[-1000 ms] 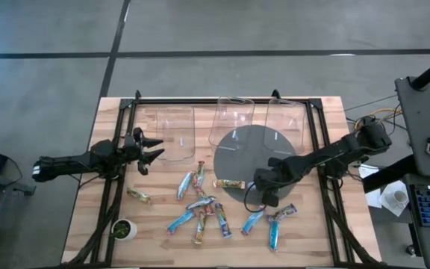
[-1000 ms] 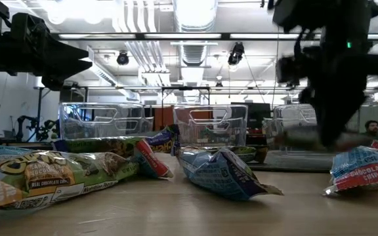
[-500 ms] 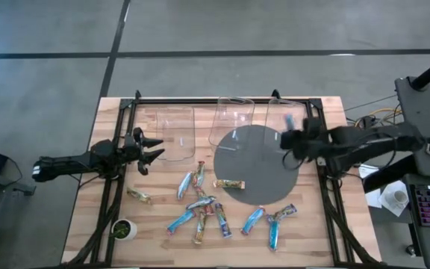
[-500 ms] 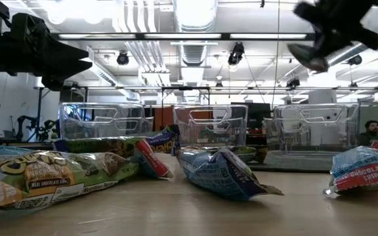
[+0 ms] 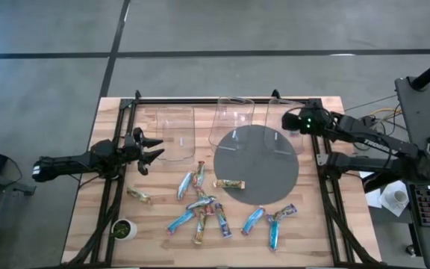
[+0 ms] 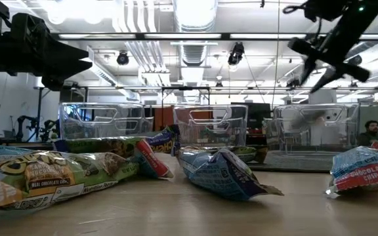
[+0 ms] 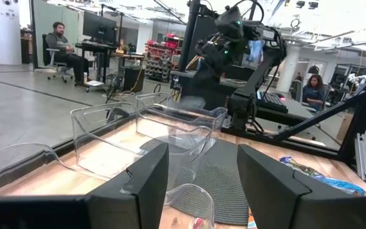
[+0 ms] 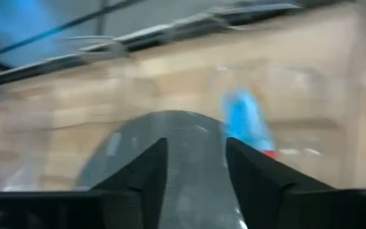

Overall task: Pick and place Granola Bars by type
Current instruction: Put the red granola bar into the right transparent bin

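Several granola bars (image 5: 200,203), some blue and some multicoloured, lie loose on the wooden table near the dark round mat (image 5: 256,168); one (image 5: 229,183) lies on the mat's edge. My right gripper (image 5: 290,119) hangs open over the far right clear bin (image 5: 286,110), pointing slantwise down. In the right wrist view a blurred blue bar (image 8: 246,121) shows beyond the open fingers (image 8: 145,172), apart from them. My left gripper (image 5: 149,149) waits open at the table's left, level, beside the left bin (image 5: 174,131).
A middle clear bin (image 5: 234,119) stands between the other two along the far edge. A small round green-and-white cup (image 5: 124,229) sits near the front left corner. Black frame rails (image 5: 316,149) run along the table's sides. People sit in the room beyond.
My right gripper rose from the bars at the mat's near right with a blue bar. It swung to the far right bin, rolling its wrist as it went, and opened. The bar has left its fingers.
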Robot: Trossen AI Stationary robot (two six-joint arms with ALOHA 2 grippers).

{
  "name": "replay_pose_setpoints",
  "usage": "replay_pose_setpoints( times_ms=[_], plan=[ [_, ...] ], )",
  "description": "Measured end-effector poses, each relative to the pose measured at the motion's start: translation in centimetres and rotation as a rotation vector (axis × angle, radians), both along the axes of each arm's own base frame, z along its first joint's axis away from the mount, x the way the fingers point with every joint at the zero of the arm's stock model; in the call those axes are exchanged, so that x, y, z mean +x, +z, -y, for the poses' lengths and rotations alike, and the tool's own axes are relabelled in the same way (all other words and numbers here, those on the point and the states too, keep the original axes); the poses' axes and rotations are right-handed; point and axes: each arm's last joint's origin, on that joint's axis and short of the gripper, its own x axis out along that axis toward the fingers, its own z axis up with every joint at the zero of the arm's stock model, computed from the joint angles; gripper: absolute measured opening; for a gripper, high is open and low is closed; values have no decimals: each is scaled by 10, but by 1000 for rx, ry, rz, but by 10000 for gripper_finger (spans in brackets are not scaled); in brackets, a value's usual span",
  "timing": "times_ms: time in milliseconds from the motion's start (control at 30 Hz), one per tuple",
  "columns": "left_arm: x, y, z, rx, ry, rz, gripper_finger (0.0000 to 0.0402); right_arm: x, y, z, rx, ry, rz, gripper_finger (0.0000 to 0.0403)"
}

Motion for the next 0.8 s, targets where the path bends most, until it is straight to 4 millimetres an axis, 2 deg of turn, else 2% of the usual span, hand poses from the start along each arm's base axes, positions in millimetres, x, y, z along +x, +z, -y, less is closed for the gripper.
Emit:
replay_pose_setpoints(
  times_ms=[133, 200, 333, 467, 600, 733, 800],
  plan=[
    [0, 0, 0, 0, 0, 0, 171, 8, 9, -4, -61, 121, 7, 198],
    [0, 0, 0, 0, 0, 0, 171, 12, 17, -12, -115, 260, -21, 210],
    [0, 0, 0, 0, 0, 0, 171, 26, 35, -53, -203, 852, -40, 215],
    [0, 0, 0, 0, 0, 0, 171, 36, 23, -98, -197, 1202, -134, 212],
    [0, 0, 0, 0, 0, 0, 171, 57, 3, -136, -164, 1335, -182, 212],
    [0, 0, 0, 0, 0, -1, 171, 89, -18, -162, -21, 1243, -123, 212],
    [0, 0, 0, 0, 0, 0, 171, 102, -31, -170, 44, 1284, -124, 212]
  ],
)
